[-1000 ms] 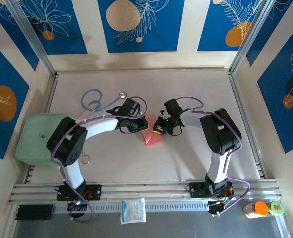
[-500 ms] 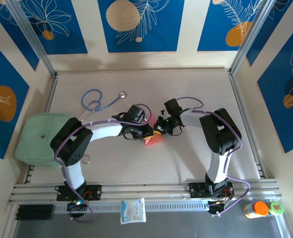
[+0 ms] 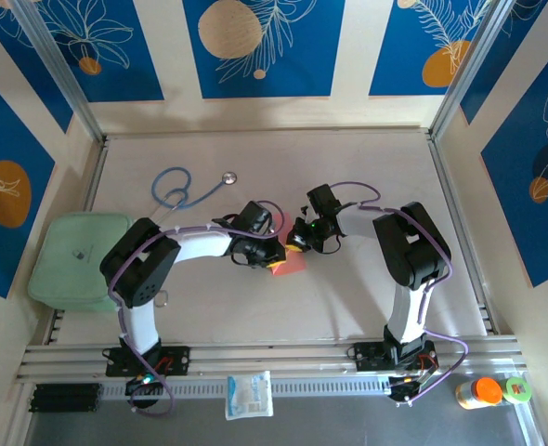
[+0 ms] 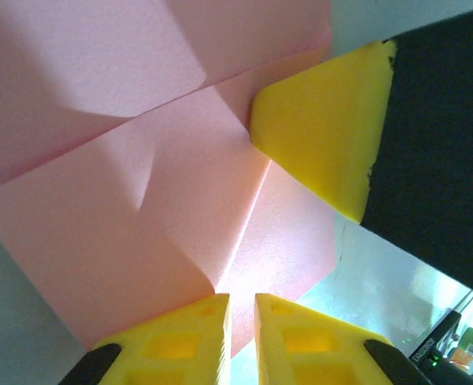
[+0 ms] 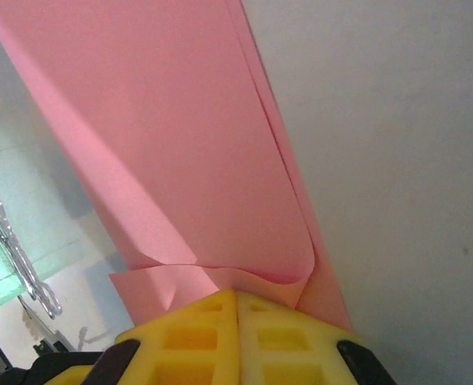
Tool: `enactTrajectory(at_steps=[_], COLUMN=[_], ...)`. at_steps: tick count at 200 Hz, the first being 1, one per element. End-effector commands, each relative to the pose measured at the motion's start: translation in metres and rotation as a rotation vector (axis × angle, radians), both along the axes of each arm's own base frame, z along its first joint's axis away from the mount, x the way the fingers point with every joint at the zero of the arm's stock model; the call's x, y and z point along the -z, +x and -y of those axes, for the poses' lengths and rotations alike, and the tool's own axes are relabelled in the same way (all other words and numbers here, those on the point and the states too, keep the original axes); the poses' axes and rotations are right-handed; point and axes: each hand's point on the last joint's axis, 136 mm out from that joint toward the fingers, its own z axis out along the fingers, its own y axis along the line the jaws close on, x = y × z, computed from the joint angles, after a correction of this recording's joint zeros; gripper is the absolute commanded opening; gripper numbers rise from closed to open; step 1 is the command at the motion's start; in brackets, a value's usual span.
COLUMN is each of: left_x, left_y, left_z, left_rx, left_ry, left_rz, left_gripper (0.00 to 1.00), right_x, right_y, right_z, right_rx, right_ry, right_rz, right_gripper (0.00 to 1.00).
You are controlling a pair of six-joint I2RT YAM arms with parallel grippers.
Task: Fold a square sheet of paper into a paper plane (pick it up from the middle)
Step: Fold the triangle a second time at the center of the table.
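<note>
Far left of the beige surface (image 3: 348, 167): pale green rounded pad (image 3: 74, 260), lying flat at the left edge. Behind and right of it is the blue looped stethoscope (image 3: 186, 190), metal disc end pointing right, well apart from the paper. On the front rail, between the two arm bases, there is a white packet with blue print (image 3: 249, 395).

The left arm bends in toward mid-surface. The left end effector (image 3: 274, 257) sits over the left side of the salmon-pink paper sheet (image 3: 291, 266), hiding part of it in the top view. In the left wrist view its yellow fingers (image 4: 196, 333) are nearly together with a narrow slit between them. A crease of the sheet runs down to that slit; cannot tell if the paper is actually pinched. The sheet shows several creases and overlapping flaps there.

The sheet is mid-surface, between the two end effectors. The right end effector (image 3: 295, 245) is just behind and right of the sheet, jaws fully together and clamped on the paper. In the right wrist view the pink layers curl out from between its closed yellow fingers (image 5: 188, 329), with a doubled edge on the right. One right finger shows in the left wrist view, tip against the sheet.

Far right on the front rail: orange-capped bottle (image 3: 478, 392), small green-topped container (image 3: 515, 387) just beside it.
</note>
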Motion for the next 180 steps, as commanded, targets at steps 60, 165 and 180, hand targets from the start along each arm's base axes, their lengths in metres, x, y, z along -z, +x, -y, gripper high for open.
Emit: enactTrajectory(at_steps=[60,165,180], left_x=[0.026,0.035,0.034], left_y=[-0.019,-0.039,-0.043], left_z=[-0.014,-0.033,-0.038], left_rx=[0.047,0.165,0.188], left_ry=[0.082,0.164,0.183], left_rz=[-0.049,-0.061,-0.061], left_gripper=[0.10,0.06,0.05], right_x=[0.055,0.057,0.058], right_y=[-0.031,-0.031,-0.031], right_z=[0.041,0.044,0.044], right_rx=[0.056,0.058,0.058], right_ry=[-0.213,-0.226,-0.227], right_rz=[-0.170,-0.182,-0.184], right_gripper=[0.07,0.07,0.07])
